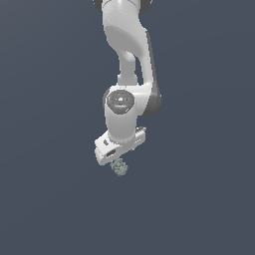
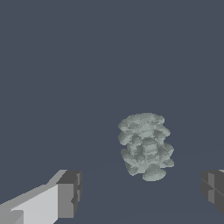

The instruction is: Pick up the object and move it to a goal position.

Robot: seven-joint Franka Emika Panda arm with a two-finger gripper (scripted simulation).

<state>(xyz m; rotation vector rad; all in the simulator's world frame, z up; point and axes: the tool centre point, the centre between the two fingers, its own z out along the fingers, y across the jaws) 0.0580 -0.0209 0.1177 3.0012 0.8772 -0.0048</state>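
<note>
The object point(image 1: 119, 168) is a small lumpy grey-green clump with a knobbly surface. In the exterior view it shows just under the white gripper point(image 1: 118, 160), partly hidden by the hand. In the wrist view the object point(image 2: 145, 145) lies on the dark surface between the two fingers, nearer one fingertip point(image 2: 213, 189) than the other fingertip point(image 2: 68, 192). The gripper point(image 2: 141, 192) is open, with the fingers spread wide and neither touching the clump.
The white arm point(image 1: 127, 55) reaches down from the top of the exterior view. A plain dark blue-grey surface point(image 1: 50, 199) fills the rest of both views. No goal marker shows.
</note>
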